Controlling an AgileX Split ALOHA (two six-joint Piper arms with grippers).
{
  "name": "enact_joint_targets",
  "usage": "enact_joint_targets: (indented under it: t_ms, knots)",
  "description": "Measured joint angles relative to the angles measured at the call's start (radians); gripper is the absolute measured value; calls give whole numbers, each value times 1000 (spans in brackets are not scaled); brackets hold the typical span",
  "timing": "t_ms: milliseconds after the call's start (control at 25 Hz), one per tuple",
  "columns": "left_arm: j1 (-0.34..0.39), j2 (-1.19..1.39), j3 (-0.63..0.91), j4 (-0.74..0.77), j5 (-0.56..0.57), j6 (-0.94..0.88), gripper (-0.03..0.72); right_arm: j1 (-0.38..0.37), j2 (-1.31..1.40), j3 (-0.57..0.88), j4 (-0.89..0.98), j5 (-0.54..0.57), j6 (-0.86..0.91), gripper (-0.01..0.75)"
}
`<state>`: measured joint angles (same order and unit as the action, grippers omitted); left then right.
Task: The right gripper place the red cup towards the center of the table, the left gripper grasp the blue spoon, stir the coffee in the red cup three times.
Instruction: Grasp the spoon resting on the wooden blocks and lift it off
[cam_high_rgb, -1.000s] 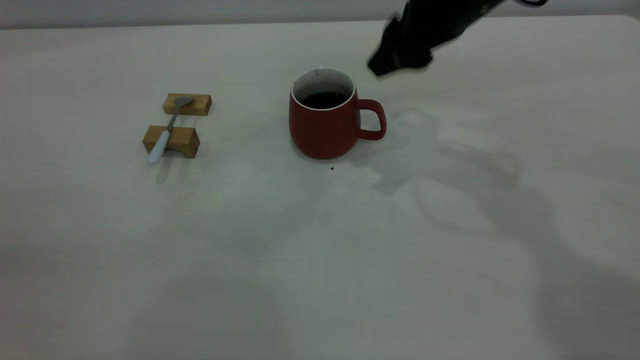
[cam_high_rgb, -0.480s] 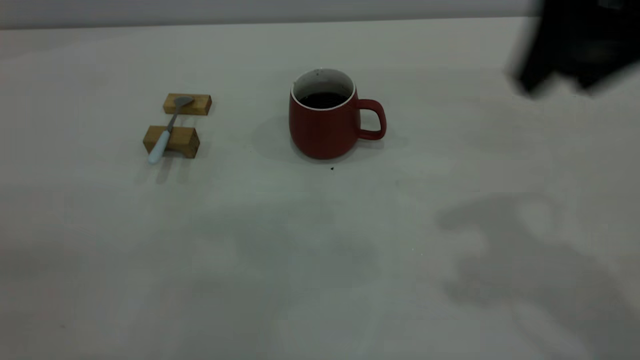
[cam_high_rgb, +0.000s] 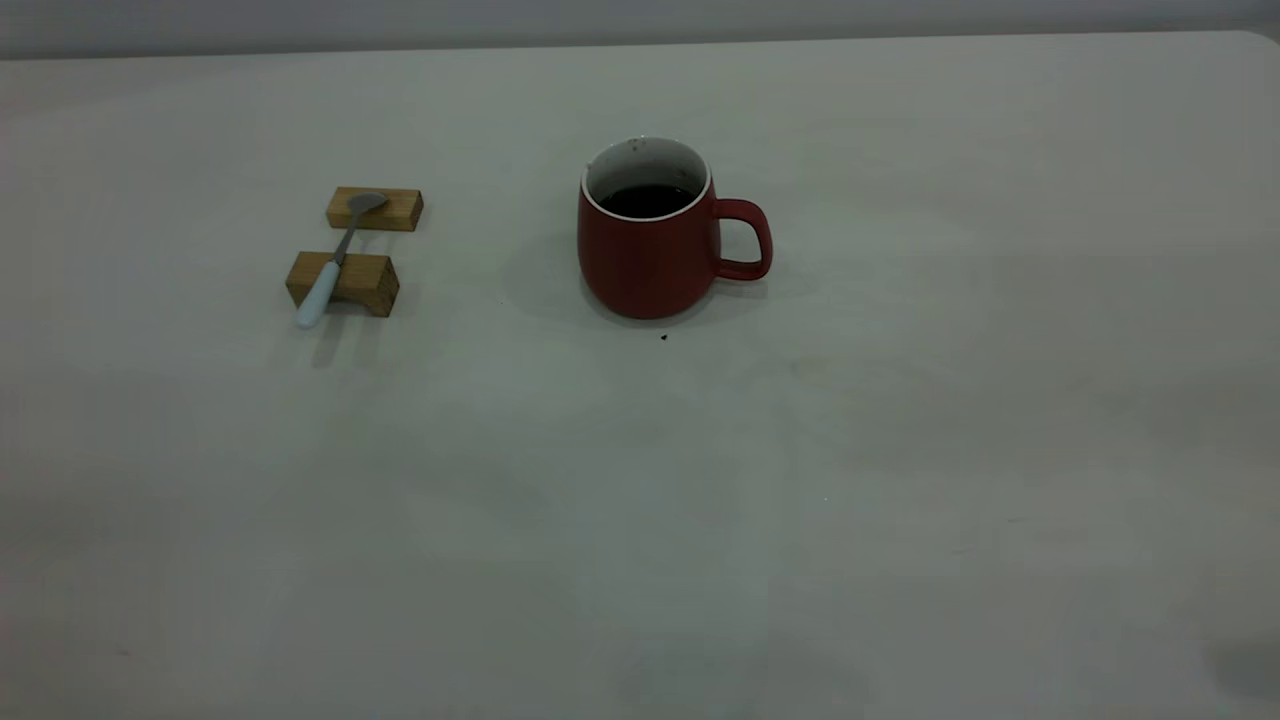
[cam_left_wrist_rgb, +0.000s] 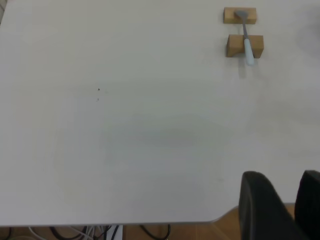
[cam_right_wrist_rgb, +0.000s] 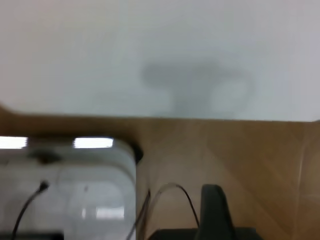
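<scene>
The red cup (cam_high_rgb: 650, 255) stands upright on the table (cam_high_rgb: 800, 500) near its middle, handle toward the right, with dark coffee (cam_high_rgb: 648, 200) inside. The blue spoon (cam_high_rgb: 335, 258) lies across two tan wooden blocks to the cup's left, bowl on the far one; the left wrist view shows the spoon (cam_left_wrist_rgb: 246, 35) far off. No arm appears in the exterior view. My left gripper (cam_left_wrist_rgb: 285, 182) hovers over the table's edge, open, with nothing between its fingers. My right gripper (cam_right_wrist_rgb: 215, 210) is off the table, over the floor.
The far wooden block (cam_high_rgb: 375, 208) and the near one (cam_high_rgb: 345, 282) carry the spoon. A tiny dark speck (cam_high_rgb: 664, 337) lies in front of the cup. Beyond the table's edge are a wooden floor (cam_right_wrist_rgb: 260, 160), a white box (cam_right_wrist_rgb: 70, 185) and cables.
The right arm pulled away from above the cup toward the right and left the exterior view; its shadow went with it. Cup and spoon stayed put.
</scene>
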<state>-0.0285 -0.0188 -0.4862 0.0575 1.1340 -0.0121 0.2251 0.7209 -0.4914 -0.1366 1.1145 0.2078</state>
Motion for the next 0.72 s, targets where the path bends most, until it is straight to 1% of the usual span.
enact_joint_targets:
  t_ms: [440, 720]
  knots:
    - [0, 0, 0, 0, 0, 0, 243, -185, -458, 21, 0, 3, -25, 564]
    - [0, 0, 0, 0, 0, 0, 243, -217, -613, 21, 43, 7, -107, 564]
